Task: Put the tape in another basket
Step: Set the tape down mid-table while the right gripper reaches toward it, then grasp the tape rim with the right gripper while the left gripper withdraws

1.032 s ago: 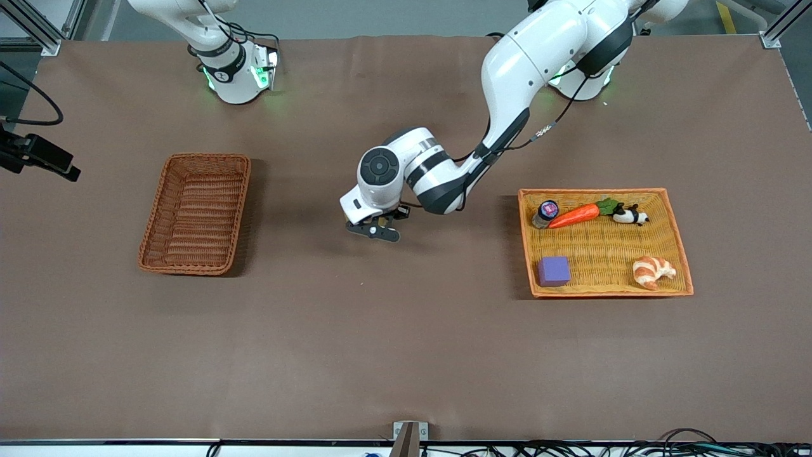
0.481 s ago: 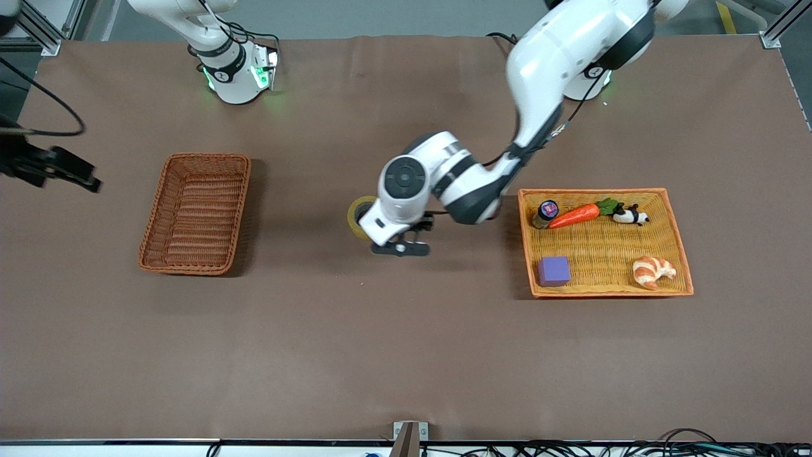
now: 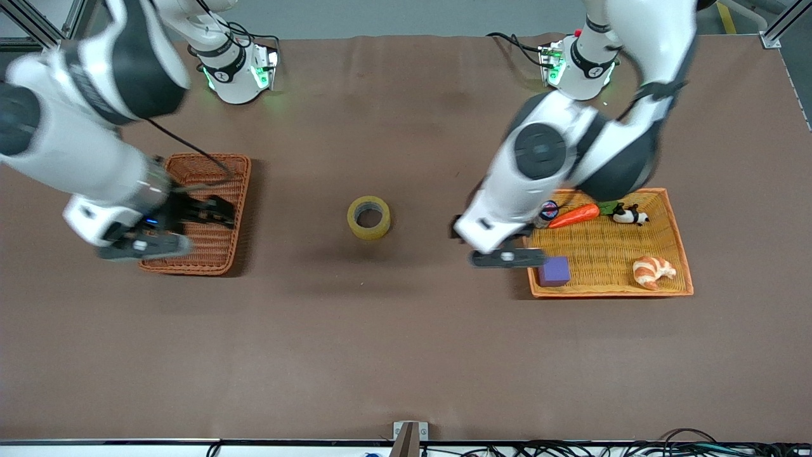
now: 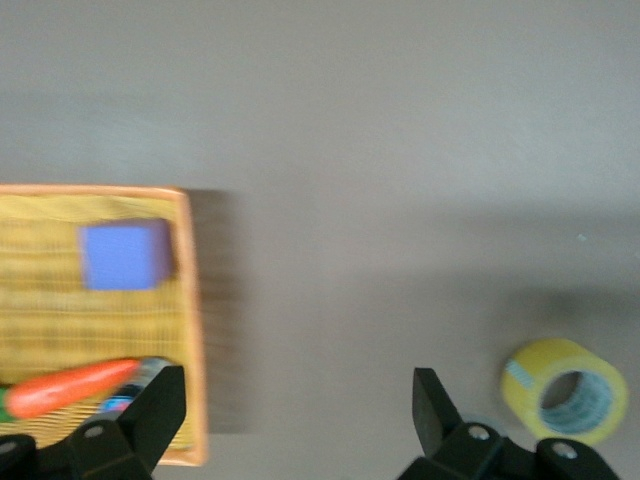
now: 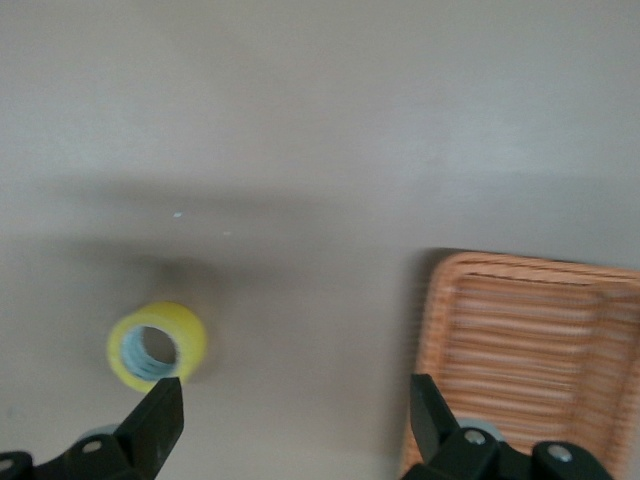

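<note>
The tape (image 3: 368, 218), a yellowish ring, lies flat on the bare table midway between the two baskets. It also shows in the left wrist view (image 4: 565, 390) and the right wrist view (image 5: 157, 345). The dark reddish-brown basket (image 3: 244, 178) stands toward the right arm's end and holds nothing that I can see; it also shows in the right wrist view (image 5: 540, 360). My right gripper (image 3: 144, 246) (image 5: 295, 400) is open and empty over that basket's nearer corner. My left gripper (image 3: 507, 257) (image 4: 295, 400) is open and empty beside the light basket's edge, apart from the tape.
The light orange-yellow basket (image 3: 679, 241) (image 4: 190, 330) stands toward the left arm's end. It holds a purple cube (image 3: 554, 271), a carrot (image 3: 574, 216), a small jar (image 3: 545, 212), a panda toy (image 3: 630, 216) and a croissant (image 3: 653, 271).
My left gripper has drawn away from the tape toward the light basket, leaving the tape uncovered on the table. My right arm has swung in over the dark basket.
</note>
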You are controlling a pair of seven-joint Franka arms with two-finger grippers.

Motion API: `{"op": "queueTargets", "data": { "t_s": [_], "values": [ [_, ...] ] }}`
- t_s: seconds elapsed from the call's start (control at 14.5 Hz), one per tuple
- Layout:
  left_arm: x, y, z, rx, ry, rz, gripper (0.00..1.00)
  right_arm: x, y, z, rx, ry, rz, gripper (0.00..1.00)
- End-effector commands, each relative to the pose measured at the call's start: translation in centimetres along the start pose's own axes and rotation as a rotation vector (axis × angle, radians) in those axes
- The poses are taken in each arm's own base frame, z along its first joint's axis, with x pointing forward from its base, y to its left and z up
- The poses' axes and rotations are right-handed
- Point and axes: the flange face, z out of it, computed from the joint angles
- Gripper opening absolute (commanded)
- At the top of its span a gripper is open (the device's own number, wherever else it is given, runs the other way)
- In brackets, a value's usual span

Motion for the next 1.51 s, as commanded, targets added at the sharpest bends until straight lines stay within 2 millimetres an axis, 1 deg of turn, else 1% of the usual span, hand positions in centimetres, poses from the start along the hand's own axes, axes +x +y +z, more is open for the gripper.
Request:
{"op": "queueTargets", "data": {
  "t_s": [0.0,0.07,0.14,0.21,0.28,0.34,0.41,0.55,0.62,0.69,0.76,0.83,0.89,0.96,1.03,1.1,1.24,1.38,1.44],
  "values": [
    [0.3,-6.3,-2.2,0.024,0.026,0.031,1.0,-1.2,-5.7,5.3,-0.006,-0.004,0.033,1.0],
    [0.9,-8.6,-3.4,0.039,0.046,0.012,1.0,-1.9,-7.3,7.2,-0.005,0.0,0.045,1.0],
    [1.4,-11.0,-4.1,0.042,0.043,-0.042,1.0,-2.4,-8.3,9.9,-0.007,-0.011,0.053,1.0],
    [1.7,-12.9,-5.3,0.031,0.042,-0.069,1.0,-3.1,-9.5,12.2,-0.007,-0.015,0.045,1.0],
    [2.1,-15.5,-6.7,0.016,0.058,-0.091,1.0,-4.0,-10.7,14.3,-0.007,-0.017,0.033,1.0],
    [2.0,-16.9,-8.0,0.002,0.071,-0.049,1.0,-4.8,-11.6,16.4,-0.005,-0.015,0.024,1.0],
    [1.9,-19.1,-9.7,-0.022,0.087,-0.015,1.0,-5.7,-12.1,18.0,-0.006,-0.014,0.012,1.0],
    [0.6,-22.2,-12.4,-0.044,0.072,0.011,1.0,-7.6,-12.8,20.9,-0.011,-0.011,-0.017,1.0],
    [-0.2,-24.1,-14.2,-0.033,0.077,0.025,1.0,-8.8,-13.4,22.9,-0.016,0.0,-0.045,1.0],
    [-1.1,-25.4,-15.2,-0.026,0.072,0.049,1.0,-9.4,-13.2,24.9,-0.02,0.004,-0.054,1.0],
    [-1.9,-26.4,-16.0,-0.031,0.079,0.071,1.0,-9.7,-13.2,26.5,-0.018,0.008,-0.062,1.0],
    [-2.9,-27.5,-16.5,-0.045,0.077,0.066,1.0,-10.2,-13.8,27.6,-0.016,0.008,-0.074,1.0],
    [-4.4,-28.4,-16.9,-0.047,0.08,0.064,1.0,-10.6,-14.4,28.4,-0.019,-0.001,-0.084,1.0],
    [-5.4,-28.8,-17.0,-0.049,0.085,0.082,1.0,-10.7,-14.6,28.9,-0.018,0.005,-0.093,1.0],
    [-5.5,-28.7,-17.0,-0.046,0.083,0.09,1.0,-10.8,-15.0,29.3,-0.011,0.013,-0.099,1.0],
    [-5.4,-28.7,-16.9,-0.04,0.082,0.092,1.0,-11.1,-15.6,30.1,-0.009,0.013,-0.111,1.0],
    [-5.2,-28.3,-16.6,-0.035,0.077,0.094,1.0,-11.3,-15.6,31.7,-0.011,0.014,-0.121,1.0],
    [-5.1,-28.6,-16.6,-0.034,0.073,0.085,1.0,-11.5,-15.8,33.3,-0.011,0.015,-0.121,1.0],
    [-4.6,-28.6,-16.3,-0.033,0.067,0.086,1.0,-11.5,-15.7,33.6,-0.021,0.021,-0.125,1.0]
  ]
}}
